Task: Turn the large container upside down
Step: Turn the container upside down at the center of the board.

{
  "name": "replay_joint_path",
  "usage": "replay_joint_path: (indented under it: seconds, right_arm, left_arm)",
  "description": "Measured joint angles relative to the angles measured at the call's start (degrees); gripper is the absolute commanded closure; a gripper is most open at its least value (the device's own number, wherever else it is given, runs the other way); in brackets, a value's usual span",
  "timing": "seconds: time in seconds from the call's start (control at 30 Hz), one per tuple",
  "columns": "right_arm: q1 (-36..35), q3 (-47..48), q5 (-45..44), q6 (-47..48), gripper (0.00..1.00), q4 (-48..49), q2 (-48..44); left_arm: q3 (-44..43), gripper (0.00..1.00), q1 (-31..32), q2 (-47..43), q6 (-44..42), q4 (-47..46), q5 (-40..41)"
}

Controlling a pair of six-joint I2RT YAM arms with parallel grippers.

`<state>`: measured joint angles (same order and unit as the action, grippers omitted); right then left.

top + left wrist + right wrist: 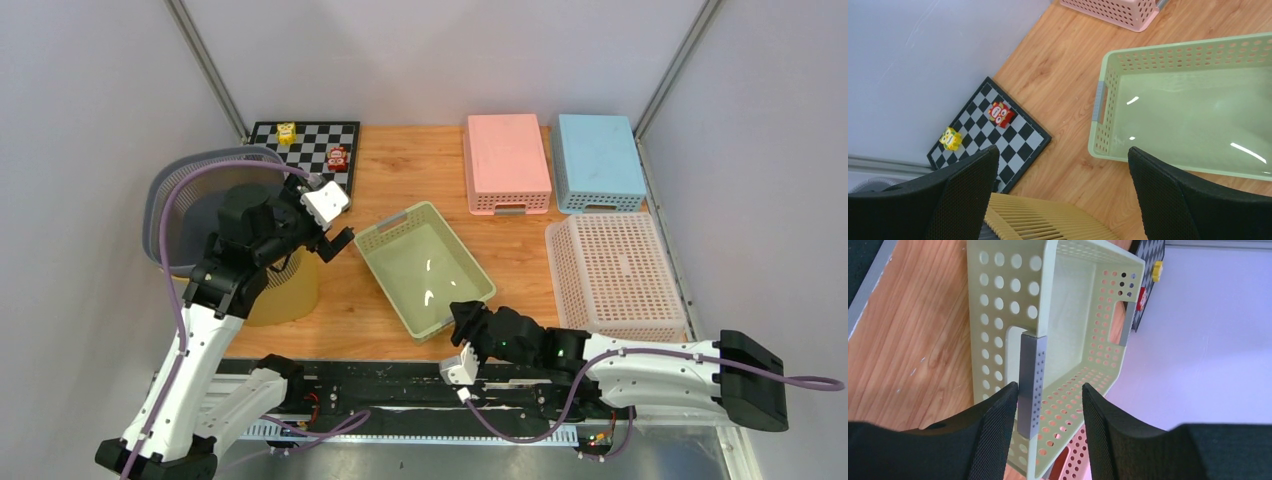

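Looking from above, the green container (385,232) stands upright, with its near short end at the fingers of the right gripper (460,318) and its far end just beside the left gripper (335,225). It seems to be thin perforated plastic: light, a little flexible and probably smooth.

From the left wrist, the fingers (968,190) are spread wide and hold nothing. The container's far handle (1099,100) lies just ahead of the gap.

From the right wrist, the half-open fingers (998,410) straddle the near grey handle (1030,385). One is outside against it, the other inside and apart, so nothing is clamped yet. I judge this stiffer bar the best hold, but it may swivel.
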<state>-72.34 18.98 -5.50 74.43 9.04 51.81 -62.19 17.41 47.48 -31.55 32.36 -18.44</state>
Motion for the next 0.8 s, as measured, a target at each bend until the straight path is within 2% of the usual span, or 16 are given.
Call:
replay_joint_path:
  seconds: [0.33, 0.7, 0.8]
  right_arm:
    - [0.0, 0.0, 0.8, 0.0, 0.49, 4.6, 4.4]
    - [0.0, -2.3, -1.2, 0.3, 0.47, 15.9, 12.1]
    - [0.0, -2.6, -1.9, 0.4, 0.50, 18.7, 14.2]
  left_arm:
    - [0.2, 0.00, 0.0, 0.0, -0.2, -0.2, -0.7]
    - [0.2, 0.00, 0.0, 0.0, -0.2, -0.2, -1.3]
    - [0.2, 0.00, 0.0, 0.0, -0.2, -0.2, -1.6]
